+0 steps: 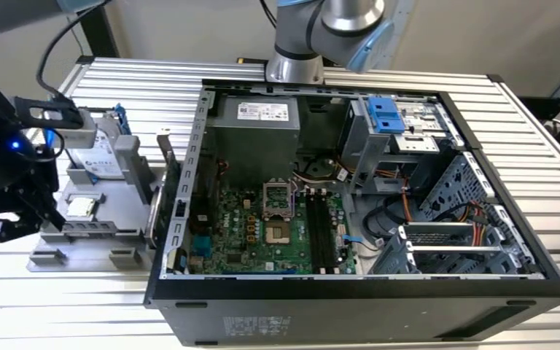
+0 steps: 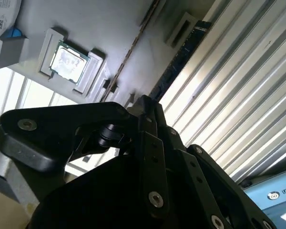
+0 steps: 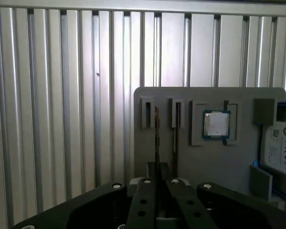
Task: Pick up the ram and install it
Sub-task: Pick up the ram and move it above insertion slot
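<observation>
First wrist view framing puts the claw right at the near end of the ram, which is seen edge-on as a thin dark line held clear above a grey holder tray set on the ribbed metal counter. In the second wrist view the same stick is shown from the side as a long dark board reaching up to the claw's tip. The claw is clamped on the ram. A second thin card is held just beside the ram, between it and a processor chip seated in its recess. In the exterior view the open computer case is found just beside the tray, on the exterior view's right of it, with the motherboard's long black slots exposed. The pick-up is therefore judged to be done, with installation not yet begun. For the ram to be installed, a firm hold on the board's flat faces and a carry clear of the holder to the case are judged to be called for, so that the neighbouring card is not disturbed.
</observation>
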Controlling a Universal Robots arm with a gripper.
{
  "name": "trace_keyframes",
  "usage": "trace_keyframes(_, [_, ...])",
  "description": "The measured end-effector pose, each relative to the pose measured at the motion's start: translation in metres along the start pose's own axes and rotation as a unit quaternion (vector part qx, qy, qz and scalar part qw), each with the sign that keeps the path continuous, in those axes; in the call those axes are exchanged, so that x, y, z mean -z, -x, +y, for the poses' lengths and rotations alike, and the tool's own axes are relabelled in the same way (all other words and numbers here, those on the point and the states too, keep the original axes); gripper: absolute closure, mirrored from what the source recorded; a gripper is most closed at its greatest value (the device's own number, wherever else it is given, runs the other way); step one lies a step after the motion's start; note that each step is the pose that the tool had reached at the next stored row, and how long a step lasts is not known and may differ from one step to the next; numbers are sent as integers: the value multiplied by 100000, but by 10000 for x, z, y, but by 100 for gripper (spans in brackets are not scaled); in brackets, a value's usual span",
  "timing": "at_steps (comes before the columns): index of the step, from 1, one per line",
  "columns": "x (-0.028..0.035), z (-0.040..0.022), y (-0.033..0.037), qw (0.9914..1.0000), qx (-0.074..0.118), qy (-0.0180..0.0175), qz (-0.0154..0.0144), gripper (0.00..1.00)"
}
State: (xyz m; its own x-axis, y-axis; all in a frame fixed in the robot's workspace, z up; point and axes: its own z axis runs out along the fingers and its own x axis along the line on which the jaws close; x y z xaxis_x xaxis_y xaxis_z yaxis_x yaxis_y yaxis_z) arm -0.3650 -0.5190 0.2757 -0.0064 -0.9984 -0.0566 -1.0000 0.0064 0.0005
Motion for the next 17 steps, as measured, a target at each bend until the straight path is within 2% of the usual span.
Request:
trace_keyframes(5, [213, 0, 12, 100000, -1, 2, 2, 100])
trace_keyframes(17, [626, 1, 36, 100000, 1, 3, -1, 100])
